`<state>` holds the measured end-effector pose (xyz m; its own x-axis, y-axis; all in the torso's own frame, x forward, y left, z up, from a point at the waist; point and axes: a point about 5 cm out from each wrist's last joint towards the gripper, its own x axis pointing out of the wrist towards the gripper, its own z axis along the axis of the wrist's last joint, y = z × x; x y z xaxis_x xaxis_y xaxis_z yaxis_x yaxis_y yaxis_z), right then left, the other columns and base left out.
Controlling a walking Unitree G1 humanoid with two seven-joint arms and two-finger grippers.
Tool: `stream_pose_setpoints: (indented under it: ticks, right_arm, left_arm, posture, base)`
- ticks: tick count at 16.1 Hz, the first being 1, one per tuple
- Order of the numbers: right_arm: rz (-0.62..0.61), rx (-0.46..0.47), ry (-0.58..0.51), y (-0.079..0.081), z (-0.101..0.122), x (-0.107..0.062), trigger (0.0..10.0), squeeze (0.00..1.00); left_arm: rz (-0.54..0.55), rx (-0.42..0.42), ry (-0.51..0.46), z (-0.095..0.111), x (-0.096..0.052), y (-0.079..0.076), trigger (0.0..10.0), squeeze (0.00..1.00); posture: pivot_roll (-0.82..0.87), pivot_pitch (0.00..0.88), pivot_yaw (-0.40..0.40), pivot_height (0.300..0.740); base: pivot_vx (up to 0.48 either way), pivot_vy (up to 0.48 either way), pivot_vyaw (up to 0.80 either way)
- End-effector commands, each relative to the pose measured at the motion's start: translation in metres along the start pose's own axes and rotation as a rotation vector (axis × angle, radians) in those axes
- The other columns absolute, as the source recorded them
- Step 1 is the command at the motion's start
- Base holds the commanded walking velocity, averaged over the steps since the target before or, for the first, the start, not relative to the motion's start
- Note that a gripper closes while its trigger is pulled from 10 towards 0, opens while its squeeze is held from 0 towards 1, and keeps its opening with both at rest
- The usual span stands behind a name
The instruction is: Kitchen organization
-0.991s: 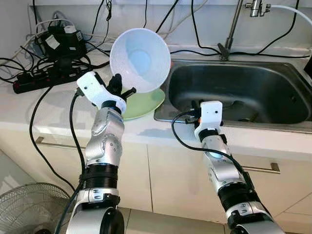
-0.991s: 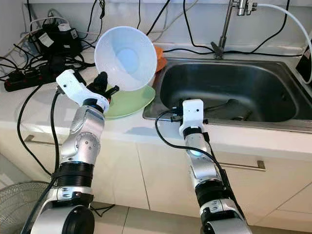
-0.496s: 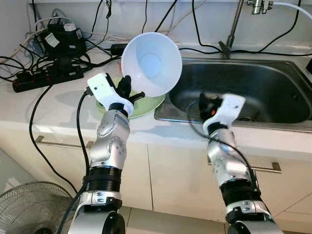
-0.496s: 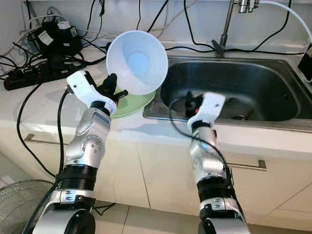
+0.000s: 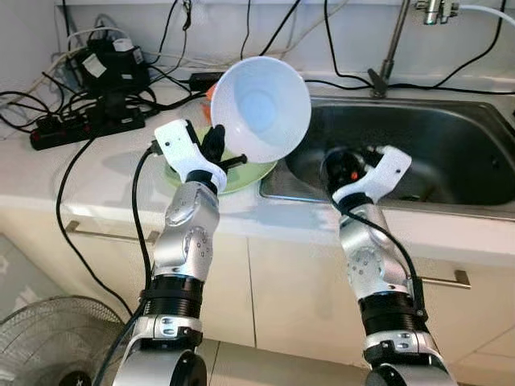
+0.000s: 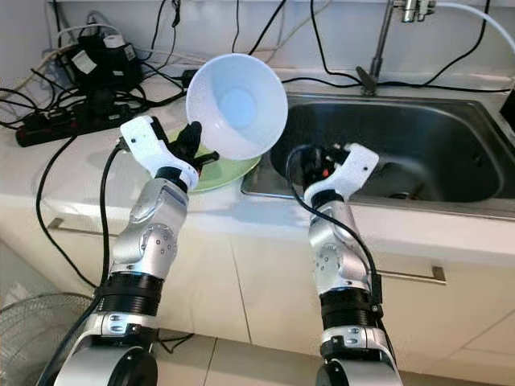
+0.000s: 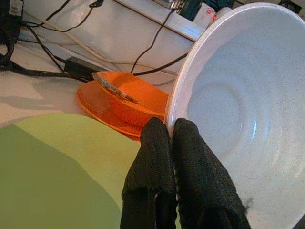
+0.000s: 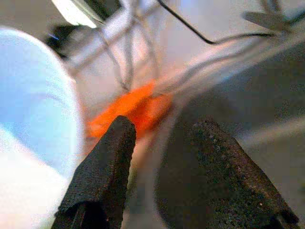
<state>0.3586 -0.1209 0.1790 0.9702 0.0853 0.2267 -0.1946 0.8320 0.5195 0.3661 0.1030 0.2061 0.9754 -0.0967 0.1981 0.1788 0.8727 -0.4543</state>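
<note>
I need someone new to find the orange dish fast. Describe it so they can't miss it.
Start at the steel sink and look to the counter at its left rear corner. Behind the flat green plate sits the orange bowl on a matching orange plate, partly hidden by the white bowl held in the left gripper. They are the only orange dishes.
</note>
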Motion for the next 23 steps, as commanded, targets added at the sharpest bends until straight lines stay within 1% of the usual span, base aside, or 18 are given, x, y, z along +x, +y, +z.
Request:
stream_pose_setpoints:
  ticks: [1, 4, 7, 23]
  right_arm:
    - [0.056, 0.022, -0.007, 0.008, 0.002, -0.001, 10.0, 0.00]
    - [0.133, 0.063, -0.033, 0.018, 0.008, -0.004, 10.0, 0.00]
    - [0.152, 0.078, -0.043, 0.019, 0.010, -0.004, 10.0, 0.00]
    - [0.159, 0.079, -0.043, 0.019, 0.011, -0.005, 10.0, 0.00]
  left_arm:
    - [-0.034, 0.001, -0.009, 0.002, 0.000, -0.004, 10.0, 0.00]
    - [-0.038, 0.010, -0.001, 0.000, -0.001, -0.006, 10.0, 0.00]
    - [-0.041, 0.013, 0.002, 0.000, -0.001, -0.006, 10.0, 0.00]
    - [-0.041, 0.013, 0.003, 0.000, -0.001, -0.006, 10.0, 0.00]
  posture:
    - [0.02, 0.000, 0.096, 0.740]
    - [0.03, 0.000, 0.094, 0.740]
    - [0.03, 0.000, 0.094, 0.740]
    - [0.03, 0.000, 0.094, 0.740]
  base:
    - [0.000, 0.000, 0.00]
    - [0.000, 0.000, 0.00]
    - [0.000, 0.000, 0.00]
    - [0.000, 0.000, 0.00]
